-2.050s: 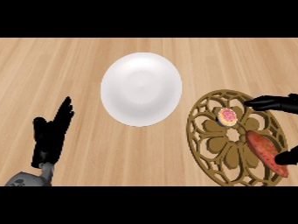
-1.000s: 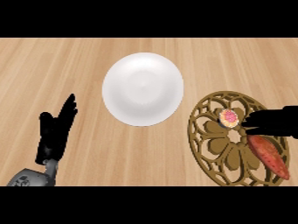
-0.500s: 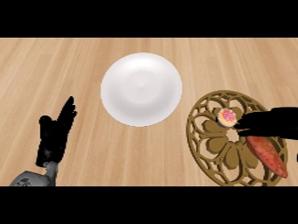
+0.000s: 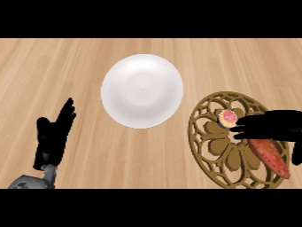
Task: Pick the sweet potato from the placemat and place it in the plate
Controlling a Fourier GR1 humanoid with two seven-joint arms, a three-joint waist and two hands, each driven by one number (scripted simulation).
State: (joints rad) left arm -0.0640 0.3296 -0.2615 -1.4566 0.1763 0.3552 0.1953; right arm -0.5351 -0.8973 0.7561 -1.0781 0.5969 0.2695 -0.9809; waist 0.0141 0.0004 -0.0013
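The setting was a kitchen or dining counter — a light wooden top (image 4: 61,66) with visible plank grain filled the view. Tableware confirmed it: a white plate (image 4: 142,91) at 12 o'clock and an openwork brown placemat (image 4: 215,142) at 4 o'clock, bearing food.

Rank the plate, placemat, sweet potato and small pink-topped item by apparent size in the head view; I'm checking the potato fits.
1. Placemat, slightly larger than the plate.
2. Plate, close to it.
3. Sweet potato, partly hidden by the right hand.
4. Pink-topped item.
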